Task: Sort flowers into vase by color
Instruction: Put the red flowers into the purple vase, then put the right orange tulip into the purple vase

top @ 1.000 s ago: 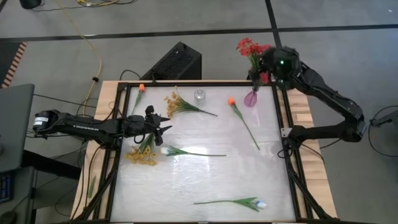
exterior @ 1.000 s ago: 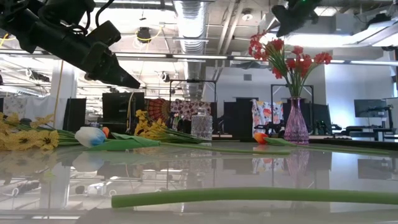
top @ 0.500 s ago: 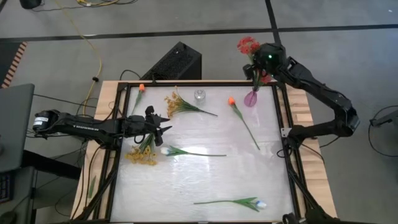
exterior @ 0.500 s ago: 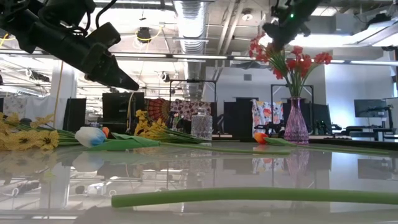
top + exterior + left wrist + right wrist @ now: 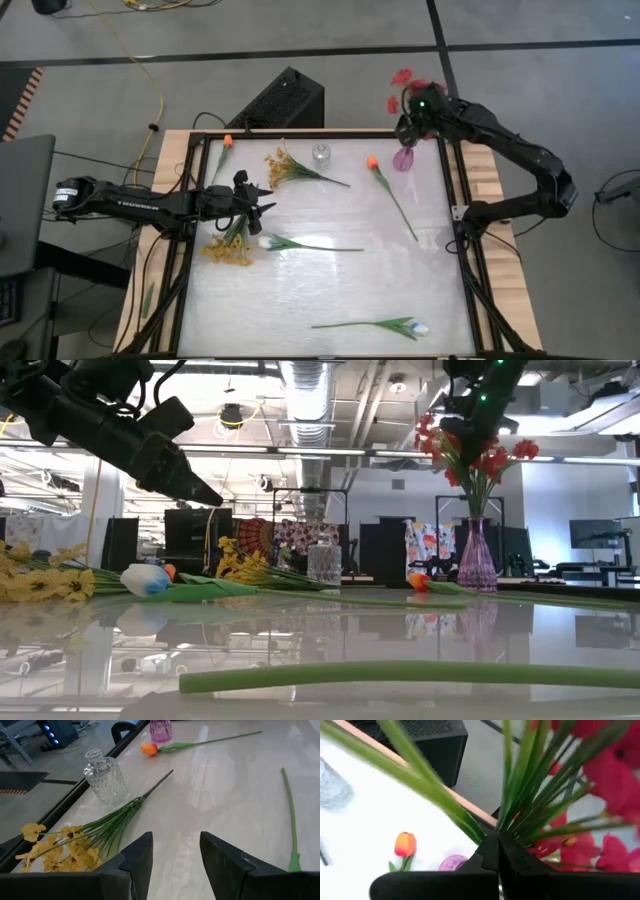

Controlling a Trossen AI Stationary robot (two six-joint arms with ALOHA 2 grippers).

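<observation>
The red flowers (image 5: 475, 455) stand with their stems in the purple vase (image 5: 476, 560) at the table's far right corner. My right gripper (image 5: 497, 842) is above that vase (image 5: 403, 158), shut on nothing, among the red bunch (image 5: 403, 80). My left gripper (image 5: 175, 855) hovers open over the table's left side (image 5: 262, 197), near a yellow spray (image 5: 75, 840). Lying flat on the table are two yellow sprays (image 5: 285, 165) (image 5: 230, 245), two orange tulips (image 5: 228, 142) (image 5: 372, 163) and two white tulips (image 5: 268, 242) (image 5: 415, 327). My right gripper has nothing between its two shut fingers, beside the green stems, a little below the red heads (image 5: 610, 765). It comes at the bunch from above. The stems' lower ends (image 5: 474, 510) go down into the purple vase's neck, and the bunch stands nearly upright.
A clear glass vase (image 5: 321, 154) stands near the table's far edge, also seen past my left gripper (image 5: 105, 780). A black box (image 5: 285, 100) sits beyond the far edge. Bare white tabletop (image 5: 330, 285) lies between the scattered stems.
My right gripper has moved down, staying above the purple vase. The red bunch has shifted and now stands more upright in the vase. My left arm has kept still.
</observation>
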